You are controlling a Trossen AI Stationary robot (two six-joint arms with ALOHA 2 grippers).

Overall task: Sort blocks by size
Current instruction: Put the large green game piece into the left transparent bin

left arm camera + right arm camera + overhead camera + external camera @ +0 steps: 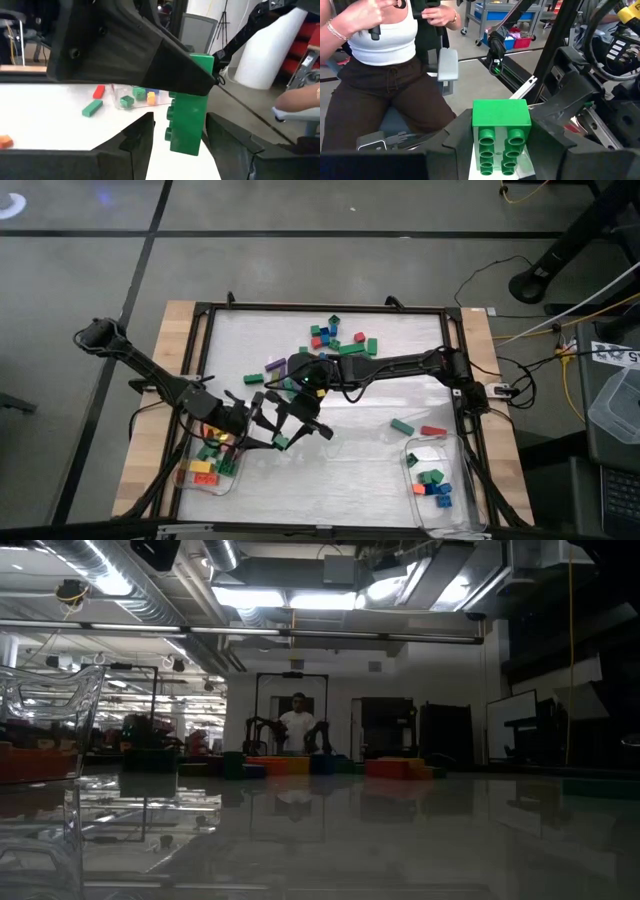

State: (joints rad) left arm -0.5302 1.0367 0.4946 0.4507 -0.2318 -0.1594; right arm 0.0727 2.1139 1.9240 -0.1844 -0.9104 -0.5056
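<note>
A long green block (500,120) hangs clear of the table near its left front, with my right gripper (502,145) shut on it; the high view shows this block (282,442) small. My left gripper (180,142) is open and level. Its two fingers (142,135) stand on either side of the block's lower end (186,137), with a gap showing at one side. More loose blocks (335,340) lie at the far middle of the table. A green block (402,426) and a red one (433,431) lie to the right. The low view shows neither gripper. My right gripper pinches the green block by its two long sides (476,131) between its two fingers. Its studs face the right wrist camera. In the left wrist view one right finger (150,55) covers the block's upper part. The block hangs lifted clear, its lower end free.
A clear tub (205,468) with red, yellow, orange and green blocks stands at the near left. Another clear tub (437,480), at the near right, holds green, blue and orange ones. A black frame (330,308) rims the table. A seated person (385,75) is beyond the table's edge.
</note>
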